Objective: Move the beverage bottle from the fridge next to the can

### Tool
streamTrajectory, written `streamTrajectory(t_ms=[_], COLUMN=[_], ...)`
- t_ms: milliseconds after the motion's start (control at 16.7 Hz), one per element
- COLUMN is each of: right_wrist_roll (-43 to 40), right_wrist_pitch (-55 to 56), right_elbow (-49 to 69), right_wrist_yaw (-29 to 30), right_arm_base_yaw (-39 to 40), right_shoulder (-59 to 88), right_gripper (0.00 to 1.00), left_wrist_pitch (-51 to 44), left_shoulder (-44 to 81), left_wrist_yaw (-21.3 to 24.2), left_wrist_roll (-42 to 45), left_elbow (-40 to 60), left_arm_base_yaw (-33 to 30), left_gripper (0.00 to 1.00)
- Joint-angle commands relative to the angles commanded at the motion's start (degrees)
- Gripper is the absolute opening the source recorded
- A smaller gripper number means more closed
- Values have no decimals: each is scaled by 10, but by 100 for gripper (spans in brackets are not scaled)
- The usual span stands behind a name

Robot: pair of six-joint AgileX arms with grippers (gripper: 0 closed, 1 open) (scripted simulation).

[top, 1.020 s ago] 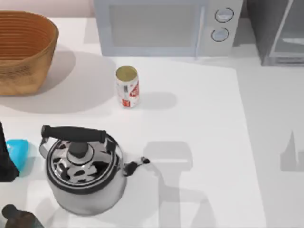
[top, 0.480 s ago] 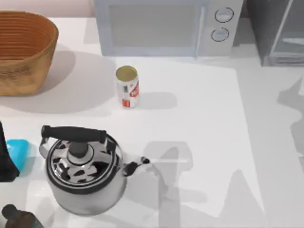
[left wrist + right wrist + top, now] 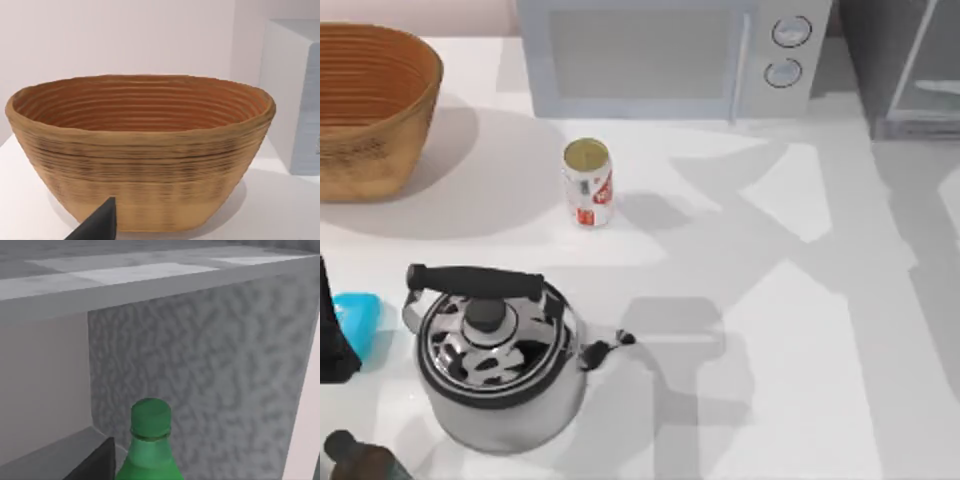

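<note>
so: bottle not yet out of the fridge, and plenty of ways to fumble it

right now the beverage bottle (image 3: 150, 450) stands upright inside the fridge (image 3: 210, 380), its green cap and shoulders in the right wrist view against the speckled grey inner wall. my right gripper (image 3: 95, 462) is just beside the bottle, one dark finger edging in; whether it is released or clenched i cannot tell. the can (image 3: 587, 183) stands well away on the table (image 3: 760, 300), in front of the microwave (image 3: 660, 55).

likely risks: a finger nudging the tall bottle could tip it against the wall. a grip taken high near the cap could let it swing or slip. lifting too steeply could knock the cap on the shelf overhead. setting it down carelessly could topple the can.

my left gripper (image 3: 97, 227) faces the basket (image 3: 140, 150), state unclear.
</note>
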Motion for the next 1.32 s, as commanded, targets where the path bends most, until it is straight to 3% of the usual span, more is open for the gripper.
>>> streamTrajectory(t_ms=[300,540,960,1320], right_wrist_roll=[2,6,6,6], right_wrist_pitch=[95,140,145,111], right_elbow=[144,210,219,292], right_wrist_yaw=[117,166,170,123], right_arm_base_yaw=[10,13,9,-37], right_shoulder=[243,342,354,390], right_gripper=[100,100,100,100], left_wrist_pitch=[0,0,0,0], left_shoulder=[0,0,0,0], left_wrist_yaw=[0,0,0,0], left_wrist_roll=[0,0,0,0], left_elbow=[0,0,0,0], left_arm_base_yaw=[0,0,0,0], left_gripper=[100,100,100,100])
